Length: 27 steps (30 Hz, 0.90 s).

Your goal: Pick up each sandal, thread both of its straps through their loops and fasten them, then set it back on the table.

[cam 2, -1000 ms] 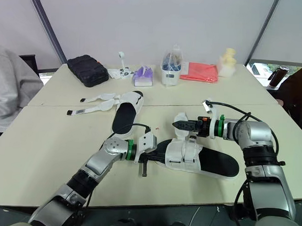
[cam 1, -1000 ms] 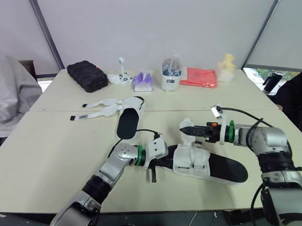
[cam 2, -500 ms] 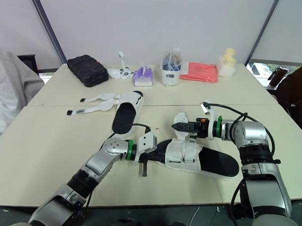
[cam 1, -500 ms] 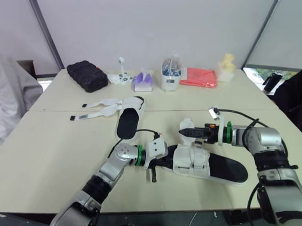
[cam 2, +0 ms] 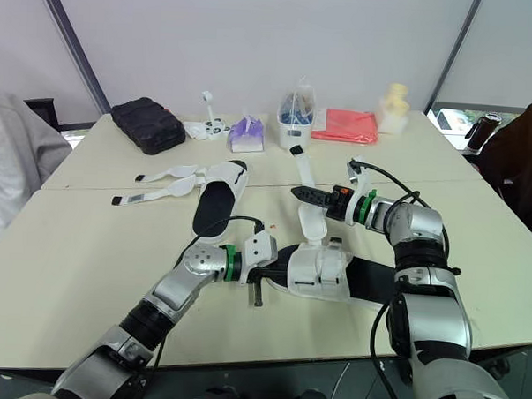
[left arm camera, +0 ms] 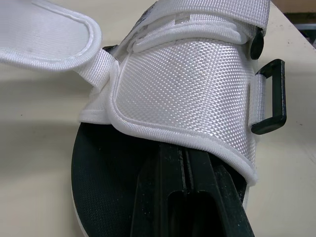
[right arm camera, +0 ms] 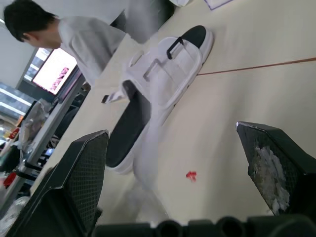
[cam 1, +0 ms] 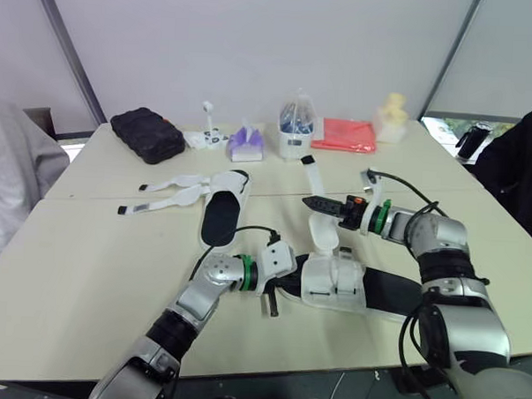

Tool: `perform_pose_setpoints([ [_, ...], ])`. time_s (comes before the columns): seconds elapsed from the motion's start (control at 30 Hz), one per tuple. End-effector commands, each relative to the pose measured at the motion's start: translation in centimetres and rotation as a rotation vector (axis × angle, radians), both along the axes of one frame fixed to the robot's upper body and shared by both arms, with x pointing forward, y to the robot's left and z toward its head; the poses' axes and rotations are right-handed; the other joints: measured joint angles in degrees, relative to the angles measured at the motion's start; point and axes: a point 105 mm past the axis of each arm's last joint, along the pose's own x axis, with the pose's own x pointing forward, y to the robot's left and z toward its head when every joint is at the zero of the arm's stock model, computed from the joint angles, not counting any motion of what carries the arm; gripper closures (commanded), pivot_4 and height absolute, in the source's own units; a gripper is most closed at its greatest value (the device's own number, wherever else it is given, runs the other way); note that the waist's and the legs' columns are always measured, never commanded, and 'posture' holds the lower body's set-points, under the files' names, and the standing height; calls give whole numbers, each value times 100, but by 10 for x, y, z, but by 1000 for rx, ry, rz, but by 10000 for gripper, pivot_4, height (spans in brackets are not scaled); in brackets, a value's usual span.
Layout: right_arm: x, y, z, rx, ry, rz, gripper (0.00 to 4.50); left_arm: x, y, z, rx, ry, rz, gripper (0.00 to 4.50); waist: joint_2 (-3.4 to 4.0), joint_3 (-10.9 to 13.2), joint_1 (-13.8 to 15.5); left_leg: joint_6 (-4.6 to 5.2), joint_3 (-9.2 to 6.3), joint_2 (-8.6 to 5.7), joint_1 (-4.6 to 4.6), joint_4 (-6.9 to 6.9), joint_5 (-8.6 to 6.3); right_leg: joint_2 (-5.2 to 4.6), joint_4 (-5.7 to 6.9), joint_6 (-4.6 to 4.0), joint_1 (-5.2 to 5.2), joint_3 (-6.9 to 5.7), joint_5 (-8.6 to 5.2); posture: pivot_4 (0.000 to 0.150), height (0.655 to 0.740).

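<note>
The near sandal [cam 1: 351,283], black sole with a white upper, lies on the table in front of me. My left gripper [cam 1: 287,283] is shut on its sole at the toe end, and in the left wrist view its fingers [left arm camera: 185,197] sit under the white upper beside a black loop [left arm camera: 271,98]. One white strap [cam 1: 313,177] stands up from the sandal past my right gripper [cam 1: 312,202], which is open and hovers above the sandal. The second sandal [cam 1: 223,211] lies farther back on the left with both straps [cam 1: 165,195] spread out flat.
Along the table's far edge are a black pouch [cam 1: 148,134], a purple pack [cam 1: 247,143], a clear container [cam 1: 294,130], a red cloth [cam 1: 348,135] and a yellow figure [cam 1: 391,117]. One person [cam 1: 11,179] sits at the left and another [cam 1: 523,167] at the right.
My right gripper has moved farther back and to the left. The strap that lay low by the sandal now stands upright. The left gripper keeps its hold; the camera has shifted a little.
</note>
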Motion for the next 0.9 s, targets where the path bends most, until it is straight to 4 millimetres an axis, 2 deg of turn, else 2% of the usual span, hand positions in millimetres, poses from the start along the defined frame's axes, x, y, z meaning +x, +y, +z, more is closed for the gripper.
perform_pose_setpoints([
  [0.03,-1,2,16,13,-49,5,536,-3,1,-15,36,43,-2,45000,0,0,-12,0,0,0,1,0,0,0,1,0,0,0,0,1500,7400],
  [0.17,5,5,15,8,-55,-5,536,-3,-3,-14,34,40,-5,45000,1,0,1,0,0,0,2,1,0,1,4,0,0,0,0,1500,7400],
  [0.27,9,8,10,-34,-23,-5,8759,-2,-2,-17,44,35,-1,45000,1,0,-2,0,1,0,2,3,1,0,4,0,1,0,0,1500,7400],
  [0.37,13,-1,22,-34,-67,-33,22855,-3,1,-18,45,36,8,45000,1,0,5,-1,1,-1,2,4,1,0,8,0,-1,0,0,1500,7400],
  [0.5,11,-14,34,-37,-84,-51,22855,-4,3,-20,46,37,17,45000,1,0,9,-1,0,-1,2,2,1,0,8,0,-2,0,0,1500,7400],
  [0.53,9,-16,34,-45,-78,-40,16208,-4,2,-20,46,37,17,45000,1,0,5,-1,0,-1,2,2,1,0,8,0,-2,0,0,1500,7400],
  [0.57,5,-17,33,-54,-57,-22,13498,-4,2,-21,45,38,16,45000,1,0,2,0,0,-1,2,2,0,0,8,0,-1,0,0,1500,7400],
  [0.63,1,-18,31,-62,-31,-1,2858,-5,1,-21,44,39,16,45000,1,-1,-6,0,1,0,2,2,0,0,8,0,-1,0,0,1500,7400],
  [0.67,0,-19,30,-77,-24,6,204,-5,1,-21,44,38,14,45000,2,-1,-8,0,1,1,2,1,0,0,8,0,-1,0,0,1500,7400],
  [0.9,-14,-32,31,-79,41,37,204,-4,0,-21,46,32,14,45000,1,-1,17,0,1,-2,1,4,0,-3,8,0,0,0,0,1500,7400],
])
